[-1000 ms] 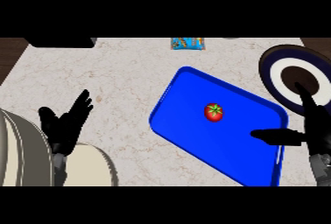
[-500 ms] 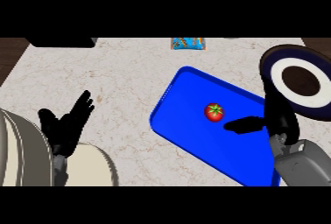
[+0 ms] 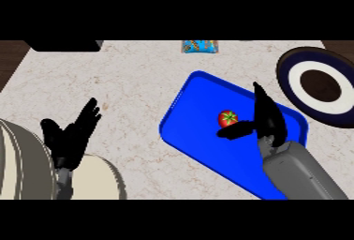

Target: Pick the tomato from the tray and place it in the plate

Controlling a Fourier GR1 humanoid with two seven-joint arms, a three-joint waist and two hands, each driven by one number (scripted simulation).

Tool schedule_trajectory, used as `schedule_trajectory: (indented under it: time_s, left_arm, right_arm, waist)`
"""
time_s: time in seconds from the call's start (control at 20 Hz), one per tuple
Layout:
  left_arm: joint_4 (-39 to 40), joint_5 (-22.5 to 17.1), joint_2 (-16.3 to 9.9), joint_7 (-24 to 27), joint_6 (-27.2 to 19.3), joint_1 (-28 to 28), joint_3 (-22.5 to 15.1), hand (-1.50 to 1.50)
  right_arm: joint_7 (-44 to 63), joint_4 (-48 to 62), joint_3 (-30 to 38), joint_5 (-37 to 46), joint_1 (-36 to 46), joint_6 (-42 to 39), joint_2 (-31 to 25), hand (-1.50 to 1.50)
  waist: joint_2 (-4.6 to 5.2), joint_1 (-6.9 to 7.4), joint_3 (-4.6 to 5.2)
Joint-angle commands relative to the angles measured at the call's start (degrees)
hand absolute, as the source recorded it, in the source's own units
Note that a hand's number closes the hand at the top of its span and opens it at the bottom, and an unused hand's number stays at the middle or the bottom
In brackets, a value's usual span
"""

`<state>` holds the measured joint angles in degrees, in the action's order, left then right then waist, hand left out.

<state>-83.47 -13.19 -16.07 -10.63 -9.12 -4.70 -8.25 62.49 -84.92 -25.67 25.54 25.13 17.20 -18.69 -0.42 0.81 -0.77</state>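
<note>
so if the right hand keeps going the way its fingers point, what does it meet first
Probably just the far rim of the blue tray; the right hand points up past the tomato, which sits beside its thumb. Height is unclear.

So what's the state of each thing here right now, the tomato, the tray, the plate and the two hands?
tomato: lying on the tray, not held.
tray: flat on the counter, holding only the tomato.
plate: on the counter right of the tray, nothing on it.
right hand: open over the tray, thumb beside the tomato, fingers straight.
left hand: open, resting at the left, fingers up.
</note>
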Motion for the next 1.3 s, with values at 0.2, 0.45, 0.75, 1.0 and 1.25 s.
schedule_trajectory:
  time_s: [0.2,0.45,0.75,1.0,1.25]
  left_arm:
    - [2.76,-0.58,3.18,-1.50,1.26,2.97,-1.49,0.00]
    - [2.90,1.11,4.86,-1.54,-0.15,3.09,-1.85,0.00]
    - [4.58,0.78,5.15,-0.51,1.81,2.55,-0.72,0.00]
    - [1.36,1.73,5.16,-1.50,2.14,4.13,-1.34,0.00]
    - [0.78,1.40,5.69,-2.87,2.19,4.56,-0.52,0.00]
  right_arm:
    - [4.81,6.15,0.10,3.82,0.35,-1.83,2.64,-1.50]
    - [7.04,7.00,-0.38,6.96,0.56,-2.86,5.32,-1.50]
    - [1.23,14.60,3.27,5.80,1.70,-2.81,7.72,-1.50]
    - [-0.26,20.94,6.28,4.58,6.70,-5.47,9.33,-1.50]
    - [-2.95,24.00,2.32,7.17,6.41,-7.35,10.97,1.50]
  waist:
    - [0.45,-0.79,0.82]
    - [0.40,-0.99,0.82]
    - [0.66,-0.67,0.79]
    - [0.68,0.16,0.77]
    - [0.57,0.16,0.78]
